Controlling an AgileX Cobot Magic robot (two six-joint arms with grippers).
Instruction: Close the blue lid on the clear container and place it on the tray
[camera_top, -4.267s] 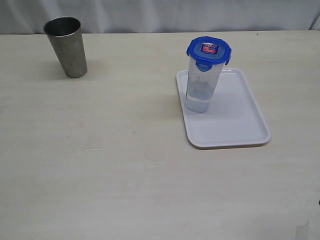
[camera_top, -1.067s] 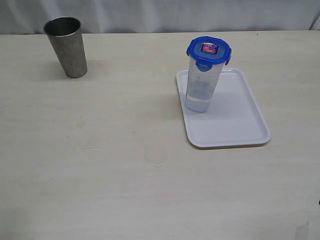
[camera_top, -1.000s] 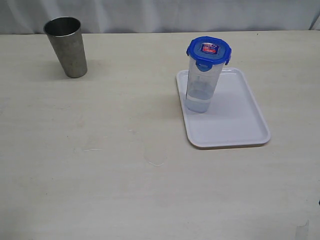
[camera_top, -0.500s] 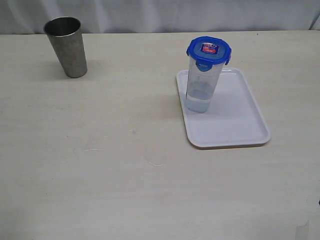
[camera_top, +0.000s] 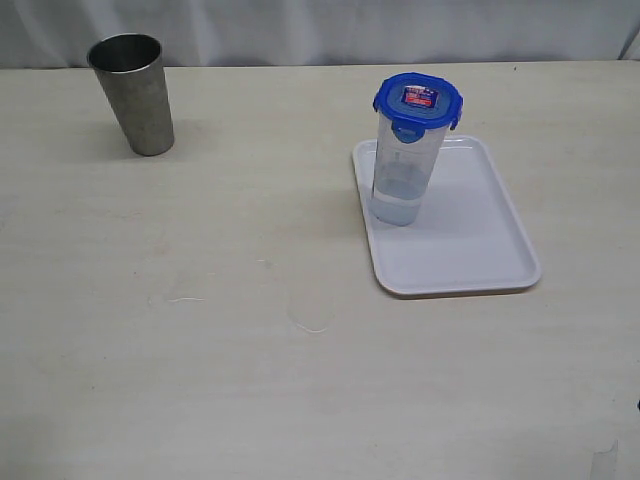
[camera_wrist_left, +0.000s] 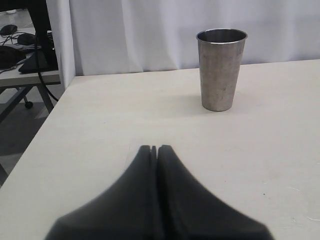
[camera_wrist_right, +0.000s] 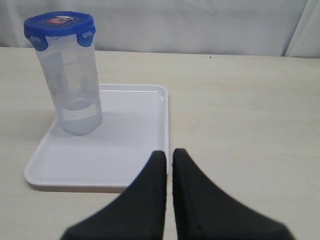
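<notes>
Two claws, the left claw (camera_wrist_left: 154, 149) and the right claw (camera_wrist_right: 169, 153), are pinched together and hold nothing, both off the tray (camera_top: 470, 240). The clear container (camera_top: 403, 175) stands upright on the tray's side nearest the steel cup (camera_top: 135, 95), with the blue lid (camera_top: 418, 101) on top, flaps down. The writing on the lid's red-and-white sticker is too small to read.

A grey metal cup (camera_top: 132, 93) stands upright, mouth up and wider at the rim than at the base, near the far left corner of the pale, wood-grained tabletop (camera_top: 200, 380). A white curtain (camera_top: 300, 25) hangs along the far edge. Faint curved scuffs (camera_top: 310, 324) mark the tabletop's middle, and beyond its side edge, in the left wrist view, stands another desk (camera_wrist_left: 25, 77) carrying dark cables (camera_wrist_left: 38, 50).
</notes>
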